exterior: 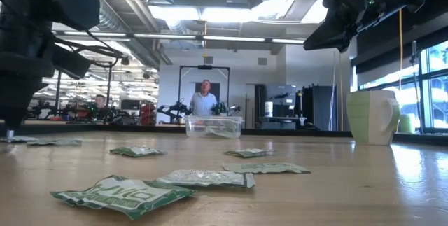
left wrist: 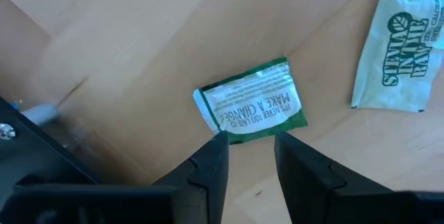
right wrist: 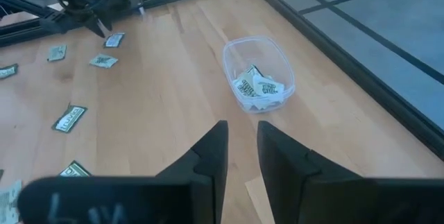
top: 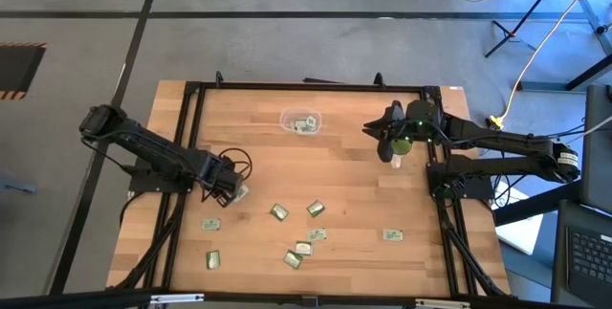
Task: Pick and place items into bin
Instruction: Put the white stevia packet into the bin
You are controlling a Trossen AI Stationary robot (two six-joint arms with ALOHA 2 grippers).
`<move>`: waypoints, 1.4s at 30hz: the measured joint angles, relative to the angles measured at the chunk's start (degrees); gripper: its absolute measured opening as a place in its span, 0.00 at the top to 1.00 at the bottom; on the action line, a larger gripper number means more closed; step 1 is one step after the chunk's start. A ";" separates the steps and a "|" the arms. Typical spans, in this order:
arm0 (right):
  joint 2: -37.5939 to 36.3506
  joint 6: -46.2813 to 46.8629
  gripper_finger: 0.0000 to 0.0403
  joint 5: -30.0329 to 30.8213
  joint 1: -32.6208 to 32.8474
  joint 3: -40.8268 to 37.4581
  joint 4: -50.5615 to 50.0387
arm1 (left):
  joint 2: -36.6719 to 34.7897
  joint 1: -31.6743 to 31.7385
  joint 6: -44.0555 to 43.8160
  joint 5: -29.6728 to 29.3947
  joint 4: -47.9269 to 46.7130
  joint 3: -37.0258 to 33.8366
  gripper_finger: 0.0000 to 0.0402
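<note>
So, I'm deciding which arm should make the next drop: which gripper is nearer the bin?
Right. The right gripper hangs above the table just beside the bin, while the left gripper is farther off, low over a packet on the table.

Matt wood table (top: 354,194) (clear plastic bin (top: 300,122))

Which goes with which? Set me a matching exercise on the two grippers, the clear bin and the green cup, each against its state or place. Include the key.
Things:
1. left gripper
2. right gripper
3. bin
4. green cup

States or places:
A. upright, standing near the right gripper
B. holds a few packets
C. fingers open, low at the edge of a green packet
D. fingers open and empty, raised in the air

Pairs: 1-C, 2-D, 3-B, 4-A
</note>
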 joint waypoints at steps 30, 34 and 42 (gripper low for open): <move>0.02 -0.40 0.79 0.00 0.00 0.00 -0.02 | 7.67 -0.13 0.56 1.33 3.59 0.04 0.84; 0.02 -0.45 0.79 0.00 -0.02 0.00 -0.02 | 7.73 -0.13 0.97 1.46 3.93 0.04 0.90; 0.02 -0.47 0.79 0.00 -0.02 0.00 -0.02 | 7.72 -0.13 1.00 2.67 5.35 0.05 0.97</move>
